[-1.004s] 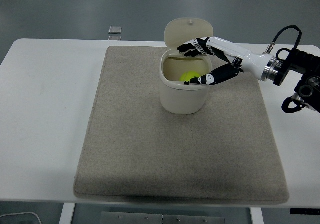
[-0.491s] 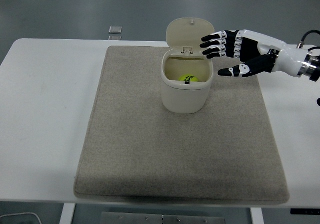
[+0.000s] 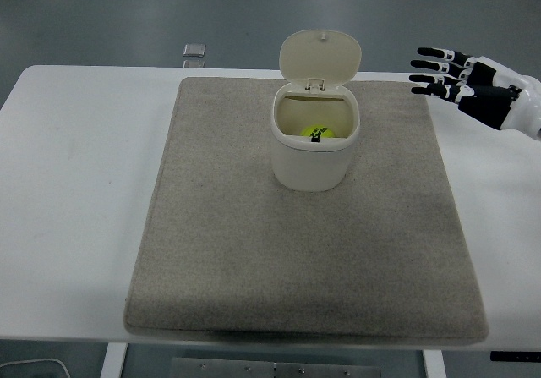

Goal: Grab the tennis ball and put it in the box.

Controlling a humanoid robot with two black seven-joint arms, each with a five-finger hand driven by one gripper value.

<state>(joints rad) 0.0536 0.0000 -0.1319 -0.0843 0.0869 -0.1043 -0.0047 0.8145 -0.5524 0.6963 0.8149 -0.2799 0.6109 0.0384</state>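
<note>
A white table (image 3: 76, 183) with rounded far corners is seen from above, most of its middle covered by a beige rectangular mat (image 3: 254, 260). Beyond the far edge, a grey-green floor (image 3: 127, 14) is shown, evenly lit, with a small square metal plate (image 3: 194, 51) set into it.

Tennis ball (image 3: 319, 132) inside box (image 3: 312, 163)

A single head view looks forward and down from high on the robot's side. The white counter (image 3: 76, 183) spans the whole width, its near edge along the bottom and grey floor beyond the far edge. The grey mat (image 3: 254, 260) fills the middle.
</note>
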